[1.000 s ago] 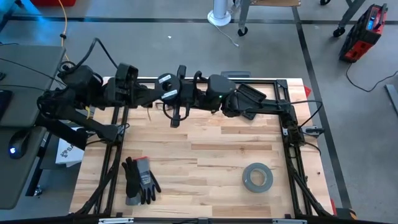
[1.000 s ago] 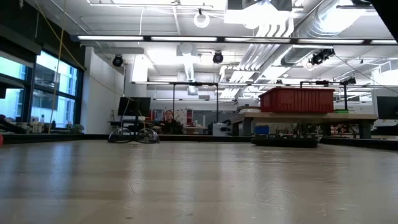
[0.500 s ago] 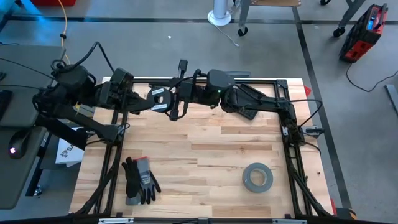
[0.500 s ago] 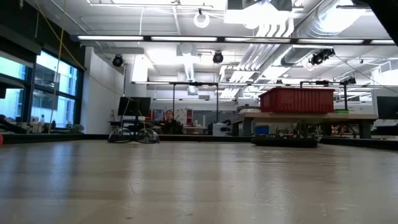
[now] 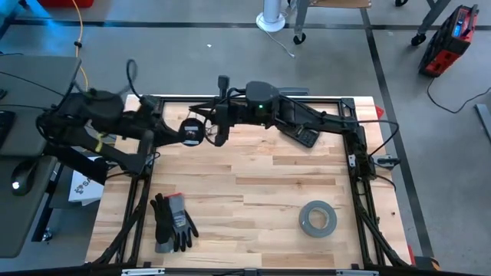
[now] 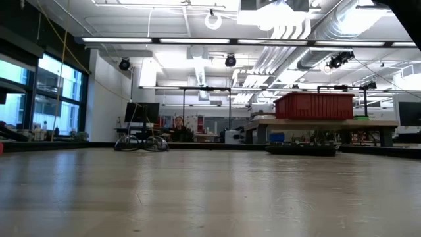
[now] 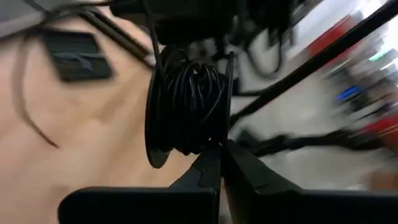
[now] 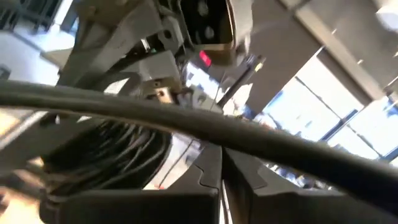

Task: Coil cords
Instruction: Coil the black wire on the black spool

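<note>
Above the table's far left part hangs a small round black spool [image 5: 191, 132] wound with thin dark cord [image 7: 186, 112]. My left gripper [image 5: 181, 130] reaches it from the left and is shut on it. Coming from the right, my right gripper [image 5: 218, 130] is shut close beside the spool. In the right wrist view the wound cord strands [image 8: 106, 149] lie just past its fingers. Neither gripper nor the spool appears in the low view. My left gripper pinches the rim of one spool flange [image 7: 225, 140] between its two shut fingers. The fingers come roughly level from the table's left side. The spool is lifted clear of the table, its flanges roughly flat. My right gripper is shut next to the spool; whether it touches the spool or the cord, I cannot tell.
A grey tape roll [image 5: 317, 218] lies near the right front. A pair of dark gloves [image 5: 173, 222] lies at the left front. A flat black device [image 5: 305, 136] sits under the right arm. A black frame [image 5: 360, 161] rims the table.
My left gripper has moved down and a little toward the table's left edge, rolling as it went, with the spool still in its hold. My right gripper has shifted a little toward the table's far side, also rolling. Both have stayed shut.
</note>
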Tool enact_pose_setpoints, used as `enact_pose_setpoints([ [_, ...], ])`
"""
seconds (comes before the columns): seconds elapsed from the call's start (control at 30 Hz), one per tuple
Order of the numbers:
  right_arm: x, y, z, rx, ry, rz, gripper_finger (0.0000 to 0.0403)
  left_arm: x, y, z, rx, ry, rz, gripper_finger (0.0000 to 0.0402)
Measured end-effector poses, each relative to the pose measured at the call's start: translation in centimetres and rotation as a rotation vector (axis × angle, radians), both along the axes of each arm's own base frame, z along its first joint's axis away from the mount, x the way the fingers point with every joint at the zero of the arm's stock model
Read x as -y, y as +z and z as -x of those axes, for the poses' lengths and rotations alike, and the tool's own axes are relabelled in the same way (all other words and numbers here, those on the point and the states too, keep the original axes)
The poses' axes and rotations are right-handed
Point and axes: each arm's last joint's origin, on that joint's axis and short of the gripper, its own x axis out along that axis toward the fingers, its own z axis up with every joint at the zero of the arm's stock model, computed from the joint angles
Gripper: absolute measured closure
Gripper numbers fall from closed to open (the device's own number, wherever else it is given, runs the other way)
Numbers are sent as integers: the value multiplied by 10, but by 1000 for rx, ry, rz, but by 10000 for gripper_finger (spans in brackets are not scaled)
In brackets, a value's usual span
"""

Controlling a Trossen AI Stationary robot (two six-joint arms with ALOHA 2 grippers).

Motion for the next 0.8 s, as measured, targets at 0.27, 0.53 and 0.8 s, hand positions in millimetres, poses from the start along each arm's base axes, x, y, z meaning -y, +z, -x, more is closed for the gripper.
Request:
enact_pose_setpoints([
  [0.27,7,-8,5,-127,-52,-10,403,-5,-20,-10,-207,34,-443,401],
  [0.53,11,-7,9,-146,-155,-20,403,-14,-26,-16,-366,222,-877,401],
  [0.8,10,-4,13,-120,-173,-187,403,-13,-18,-20,-336,273,-1012,401],
])
